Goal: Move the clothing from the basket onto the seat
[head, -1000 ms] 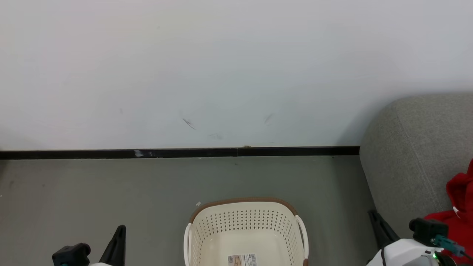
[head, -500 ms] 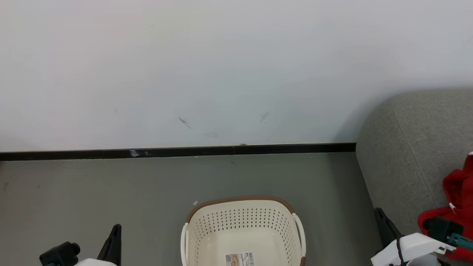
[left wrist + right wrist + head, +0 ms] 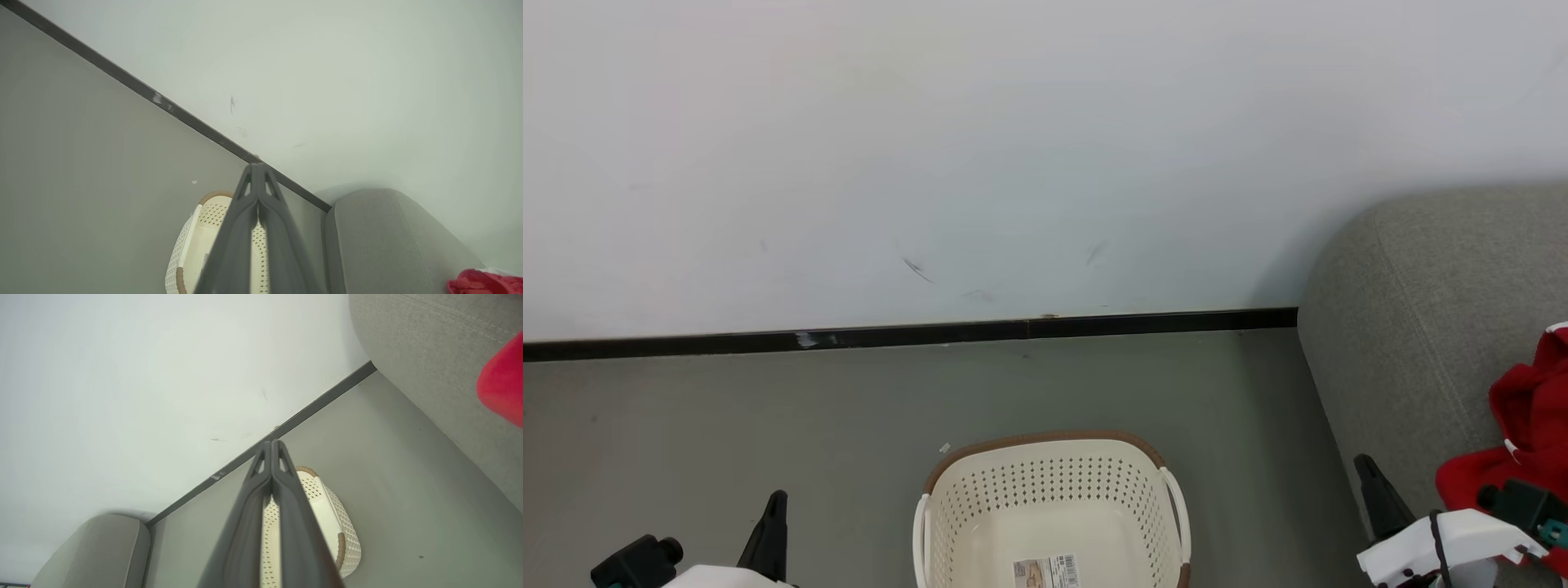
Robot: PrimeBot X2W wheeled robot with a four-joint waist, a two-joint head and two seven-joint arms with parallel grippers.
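The cream basket [image 3: 1054, 498] stands on the floor at the bottom middle of the head view, with nothing inside but a label sticker [image 3: 1045, 570]. Red clothing [image 3: 1527, 441] lies on the grey seat [image 3: 1413, 327] at the right edge. My left gripper [image 3: 776, 502] is shut and holds nothing, low at the left of the basket. My right gripper [image 3: 1365, 469] is shut too, beside the seat's front and left of the clothing. The left wrist view looks past its shut fingers [image 3: 256, 192] to the basket [image 3: 192, 245], the seat [image 3: 388, 237] and the clothing [image 3: 482, 283]. The right wrist view has the basket [image 3: 331, 522], the seat [image 3: 441, 355] and the clothing [image 3: 502, 388] beyond its shut fingers [image 3: 271, 469].
A white wall [image 3: 1013, 147] with a black skirting strip [image 3: 931, 335] runs behind the basket. Grey floor [image 3: 727, 425] spreads left of and behind the basket. A second grey upholstered piece [image 3: 102, 547] sits at the lower left of the right wrist view.
The whole head picture has drifted a little left, so the camera has moved. Both grippers sit at about the same height in it, and both stay shut.
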